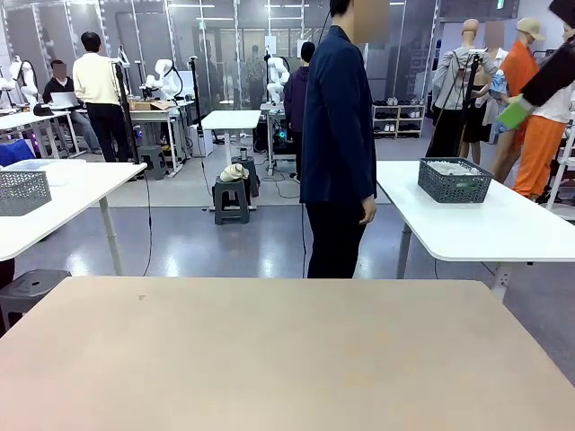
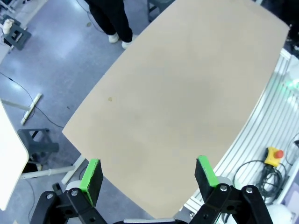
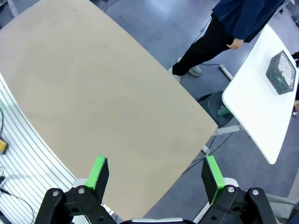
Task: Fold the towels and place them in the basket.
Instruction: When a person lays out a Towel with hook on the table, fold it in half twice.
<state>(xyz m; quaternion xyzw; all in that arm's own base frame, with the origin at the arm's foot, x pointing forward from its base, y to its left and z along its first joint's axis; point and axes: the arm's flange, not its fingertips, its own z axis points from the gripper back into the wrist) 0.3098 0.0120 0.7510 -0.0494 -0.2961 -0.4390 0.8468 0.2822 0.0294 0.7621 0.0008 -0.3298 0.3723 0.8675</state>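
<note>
green-padded left gripper (image 2: 147,164), right gripper (image 3: 155,161) (agape) over table (image 2: 177,93); front view catches basket (image 1: 455,189).

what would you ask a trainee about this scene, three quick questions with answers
1. Fill in: the person stands at the ___ side of the beige table.
2. The basket at the right of the front view stands on: A the beige table, B a white table, C a stool.
3. True or false: the left pincer is shut.

Key: 1 far; 2 B; 3 false, its jaws stand wide apart with nothing between them.
</note>
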